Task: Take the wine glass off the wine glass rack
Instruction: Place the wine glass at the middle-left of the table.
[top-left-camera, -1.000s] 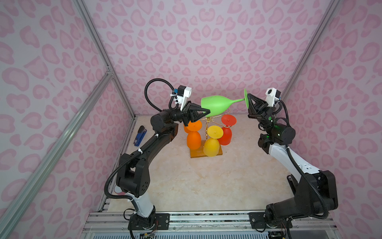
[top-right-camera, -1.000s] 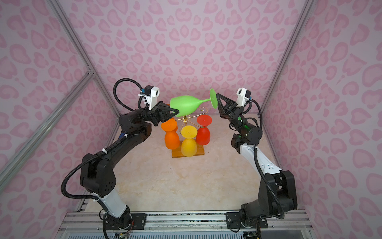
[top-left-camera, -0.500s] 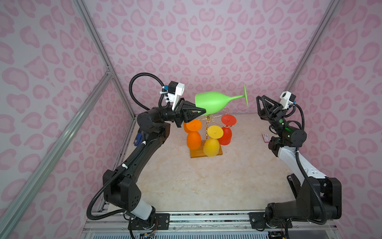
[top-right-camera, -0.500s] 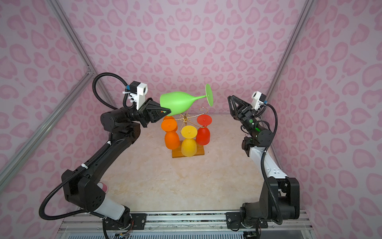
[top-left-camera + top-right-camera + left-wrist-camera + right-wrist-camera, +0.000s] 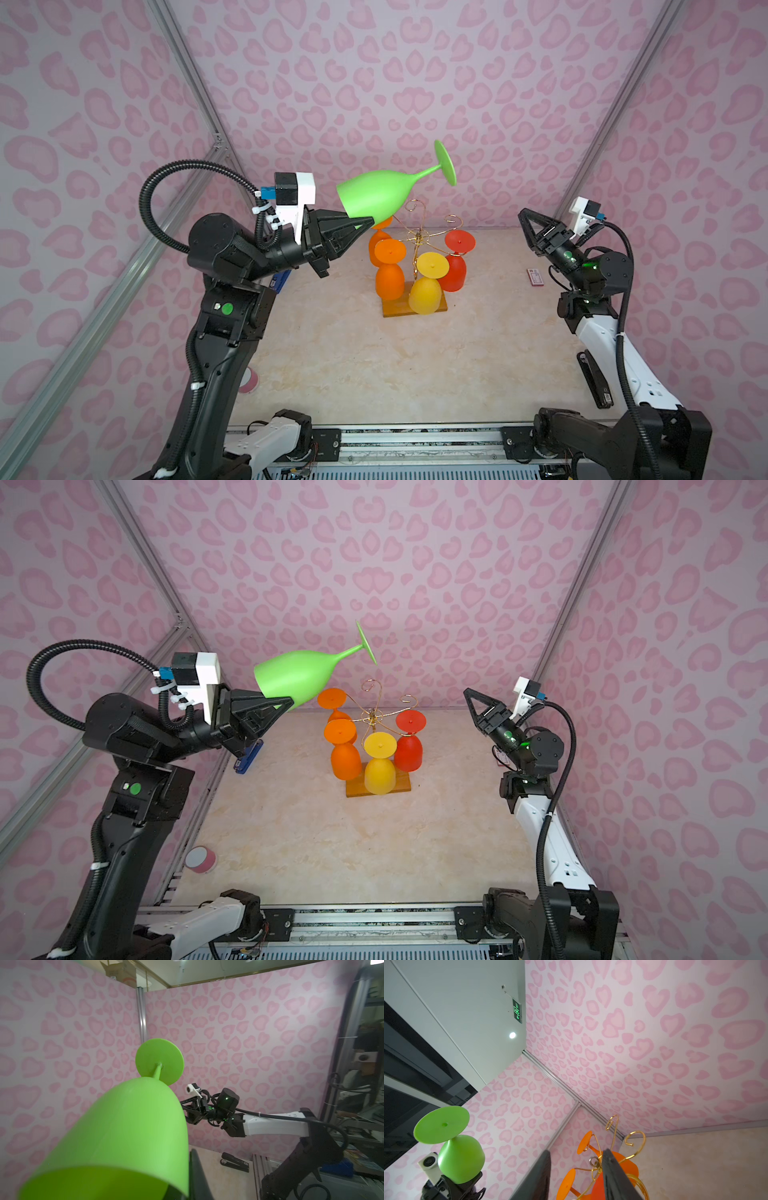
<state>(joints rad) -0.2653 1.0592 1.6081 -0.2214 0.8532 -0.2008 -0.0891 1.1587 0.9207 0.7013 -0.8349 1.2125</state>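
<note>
Green glass (image 5: 376, 195) is off the rack (image 5: 392, 311) and in the air, above it and to its left. In both top views we see it lie almost flat, with the foot turned toward the right arm and a little upward. The left gripper (image 5: 368, 220) is closed on its rim, and the right gripper (image 5: 527, 228) stands well apart from the rack with the jaws parted and nothing between them. Two orange glasses (image 5: 389, 282), a yellow glass (image 5: 424, 295) and a red glass (image 5: 454, 278) hang upside down on the rack.
</note>
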